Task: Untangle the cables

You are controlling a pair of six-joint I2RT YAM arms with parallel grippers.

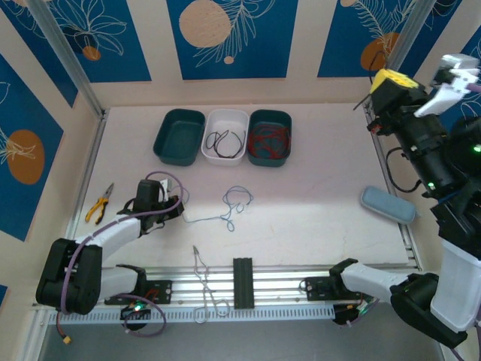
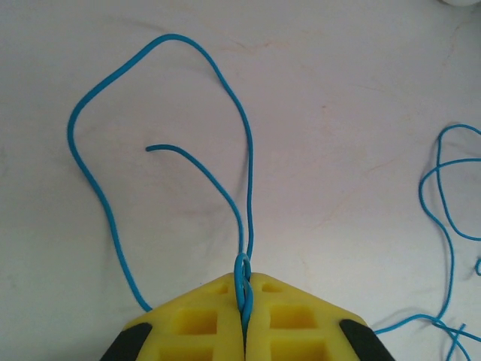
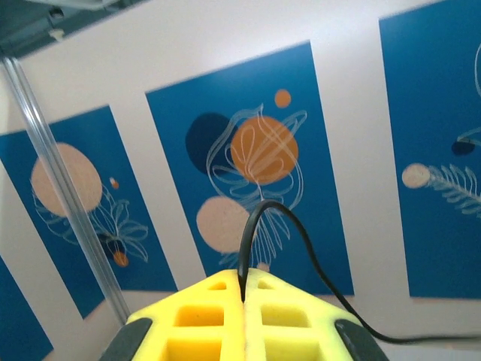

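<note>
No lettering, label, brand, number or sign legible on any surface; blue wall panels (image 1: 233, 37) carry drawn leaves and circles, no words.

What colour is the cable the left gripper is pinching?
The cable is blue, clearest in the left wrist view, pinched by the left gripper.

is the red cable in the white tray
No, the red cable lies in the right teal tray; the white tray holds a black cable.
</note>
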